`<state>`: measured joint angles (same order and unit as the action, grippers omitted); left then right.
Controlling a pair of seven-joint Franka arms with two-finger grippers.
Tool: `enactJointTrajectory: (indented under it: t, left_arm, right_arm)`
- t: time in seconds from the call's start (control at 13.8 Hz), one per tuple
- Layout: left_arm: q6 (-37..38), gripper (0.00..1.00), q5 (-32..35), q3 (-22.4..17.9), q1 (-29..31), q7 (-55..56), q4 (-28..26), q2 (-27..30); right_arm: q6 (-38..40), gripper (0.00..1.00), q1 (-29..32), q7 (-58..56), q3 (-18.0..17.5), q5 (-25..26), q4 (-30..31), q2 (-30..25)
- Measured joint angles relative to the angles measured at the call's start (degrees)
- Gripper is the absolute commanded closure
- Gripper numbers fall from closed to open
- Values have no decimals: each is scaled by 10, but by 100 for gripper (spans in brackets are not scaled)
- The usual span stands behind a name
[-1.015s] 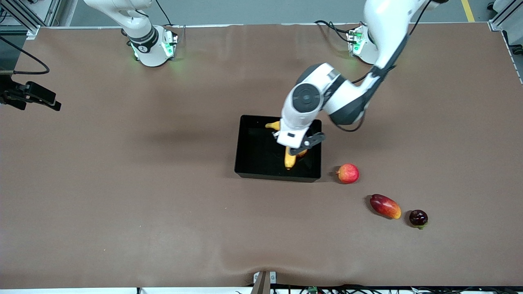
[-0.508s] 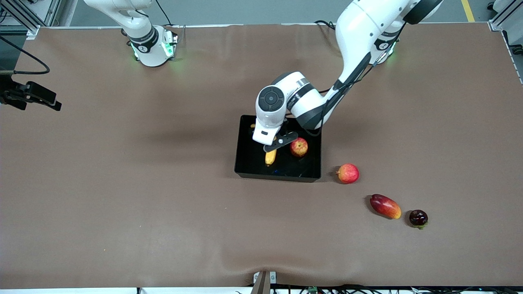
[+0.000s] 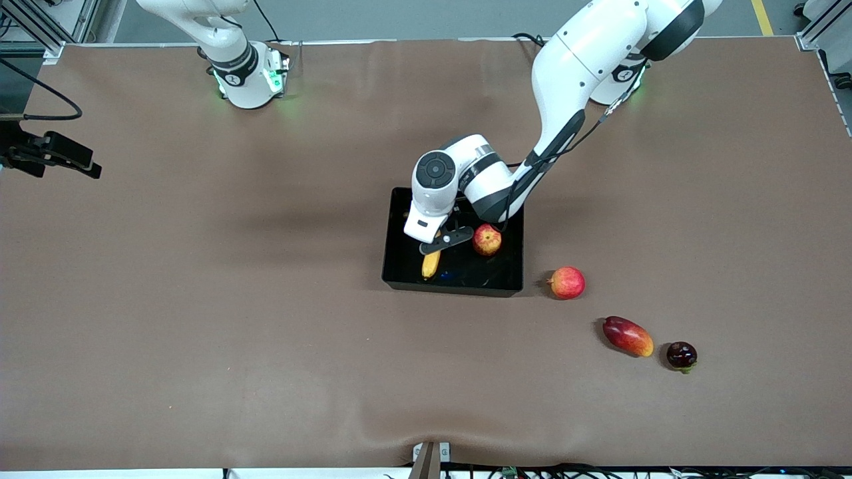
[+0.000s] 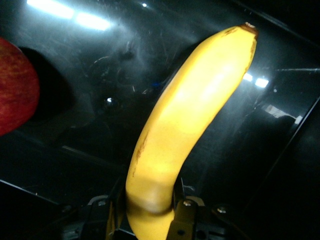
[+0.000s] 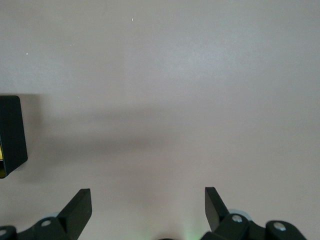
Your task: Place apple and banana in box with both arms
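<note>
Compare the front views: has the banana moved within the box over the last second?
Yes. The banana, held by the left gripper, has shifted across the box away from the apple, toward the right arm's end.

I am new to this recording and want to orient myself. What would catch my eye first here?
The left tool over the black box, opening around the yellow banana. The apple already lies in the box beside it. The right tool waits open over bare table.
</note>
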<state>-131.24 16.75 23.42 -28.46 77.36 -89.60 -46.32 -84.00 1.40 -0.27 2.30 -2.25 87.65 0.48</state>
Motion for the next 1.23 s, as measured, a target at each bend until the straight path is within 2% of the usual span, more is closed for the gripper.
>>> enactJointTrajectory:
  t: [0.29,0.44,0.65,1.02,1.23]
  left_arm:
    - [-2,0,19,-26,6,0,24,19]
    - [34,0,22,-36,35,-2,35,70]
    - [132,0,22,-37,105,-27,39,176]
    - [244,0,18,-38,211,-239,35,291]
    - [264,0,-35,-37,279,-373,33,333]
  right_arm:
    - [0,0,0,0,0,0,0,0]
    - [0,0,0,0,0,0,0,0]
    - [0,0,0,0,0,-1,0,0]
    - [1,0,0,0,0,-1,0,0]
    - [1,0,0,0,0,-1,0,0]
